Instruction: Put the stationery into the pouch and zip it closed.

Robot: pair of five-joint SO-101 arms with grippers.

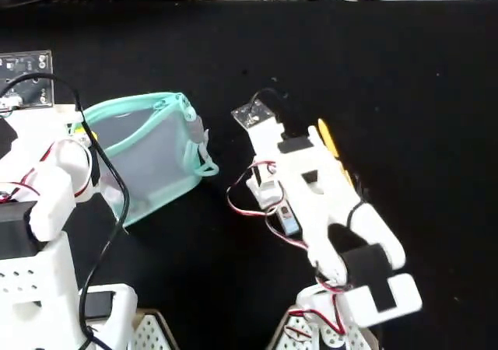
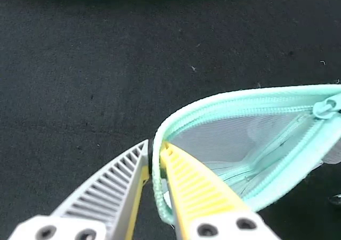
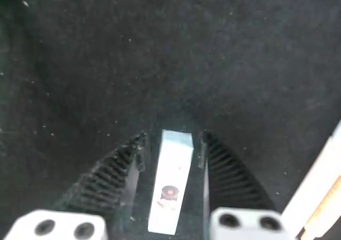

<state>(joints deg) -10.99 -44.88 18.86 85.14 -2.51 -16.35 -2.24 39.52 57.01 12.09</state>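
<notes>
The pouch point(image 1: 148, 152) is mint green with a see-through grey mesh side. It sits at about 9 o'clock from the middle of the table point(image 1: 405, 70). Its zip is undone and the mouth gapes open. The opened zip edge runs from roughly 9 o'clock, where the left gripper point(image 2: 155, 145) has it, across toward 2 o'clock, where the zip pull point(image 2: 325, 109) hangs at the far end. That gripper's grey and yellow fingers are closed tight on the rim, one outside the pouch and one inside. Over at about 3 o'clock from the pouch the right arm point(image 1: 311, 187) stretches out toward 11 o'clock. The right gripper point(image 3: 172, 137) straddles a small white eraser point(image 3: 170, 186) with a pale blue end and a round red mark. Its black fingers are parted with a thin gap on each side, so it is not pinching the eraser. The eraser lies flat on the cloth with its long axis in line with the fingers and the blue end farthest from the wrist. A yellow stick point(image 1: 327, 141) lies just beside that arm, pointing about 11 o'clock; I cannot tell what it is. The table is covered in black cloth flecked with lint. A circuit board point(image 1: 25, 78) sits at 10 o'clock, and cables trail beyond the far edge at 12 o'clock.
</notes>
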